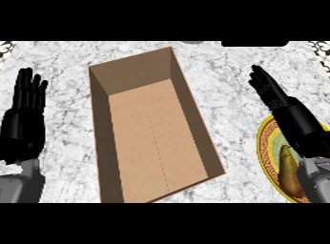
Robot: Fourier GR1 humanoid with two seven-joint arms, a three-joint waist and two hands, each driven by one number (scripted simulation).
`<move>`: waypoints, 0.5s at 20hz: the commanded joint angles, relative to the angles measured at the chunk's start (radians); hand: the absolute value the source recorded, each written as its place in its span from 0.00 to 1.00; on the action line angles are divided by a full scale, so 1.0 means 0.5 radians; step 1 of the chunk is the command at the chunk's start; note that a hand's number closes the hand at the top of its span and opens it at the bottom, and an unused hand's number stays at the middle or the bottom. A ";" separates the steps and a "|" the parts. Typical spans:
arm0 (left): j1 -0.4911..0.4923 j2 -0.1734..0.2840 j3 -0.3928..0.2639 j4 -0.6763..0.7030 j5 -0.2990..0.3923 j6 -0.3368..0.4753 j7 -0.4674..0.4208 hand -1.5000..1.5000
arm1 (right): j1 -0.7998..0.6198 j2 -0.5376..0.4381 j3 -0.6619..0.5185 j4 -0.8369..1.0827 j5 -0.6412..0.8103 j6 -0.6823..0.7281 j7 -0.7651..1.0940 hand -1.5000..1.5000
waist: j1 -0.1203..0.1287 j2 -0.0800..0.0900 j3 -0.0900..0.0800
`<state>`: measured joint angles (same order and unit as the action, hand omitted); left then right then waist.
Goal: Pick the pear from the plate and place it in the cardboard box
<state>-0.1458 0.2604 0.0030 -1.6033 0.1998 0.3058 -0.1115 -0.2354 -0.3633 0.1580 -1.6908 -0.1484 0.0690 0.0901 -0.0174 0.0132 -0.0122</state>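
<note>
right hand stood with fingers straight and together above the yellow-rimmed plate, holding nothing, likely poised to come down on the pear, which lay on that plate right of the cardboard box. left hand rested flat-fingered left of the box, idle. white marble counter lay beneath.
</note>
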 commanded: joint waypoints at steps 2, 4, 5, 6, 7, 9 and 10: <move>0.056 0.063 -0.081 0.110 -0.127 -0.047 0.102 0.50 | -0.018 0.052 -0.069 0.120 0.216 -0.158 -0.148 0.00 | 0.039 -0.024 0.025; 0.164 0.204 -0.109 0.161 -0.222 -0.091 0.169 0.50 | -0.071 -0.052 -0.259 0.081 0.208 -0.233 -0.174 0.00 | 0.037 -0.025 0.027; 0.118 0.227 -0.181 0.209 -0.329 -0.049 0.263 0.50 | -0.037 -0.077 -0.279 0.117 0.308 -0.296 -0.262 0.00 | 0.014 -0.019 0.030; 0.208 0.254 -0.221 0.261 -0.377 -0.080 0.248 0.50 | -0.112 -0.074 -0.332 0.158 0.353 -0.380 -0.267 0.00 | 0.036 -0.014 0.029; 0.184 0.221 -0.145 0.225 -0.275 -0.077 0.203 0.50 | 0.076 -0.588 -0.228 0.273 0.850 -0.298 0.005 0.00 | -0.084 0.024 -0.040; 0.252 0.202 -0.233 0.261 -0.321 -0.093 0.262 0.50 | 0.127 -0.271 -0.422 0.313 0.889 -0.815 0.024 1.00 | -0.058 -0.012 0.024; 0.279 0.259 -0.212 0.250 -0.318 -0.129 0.282 0.50 | 0.189 -0.150 -0.482 0.306 0.842 -0.942 -0.078 0.00 | -0.027 -0.023 0.030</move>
<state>-0.0492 0.3598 -0.0800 -1.4957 0.0652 0.2639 -0.0055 -0.2028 -0.4796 0.0006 -1.5810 0.1685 -0.1910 0.0550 -0.0302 0.0072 -0.0050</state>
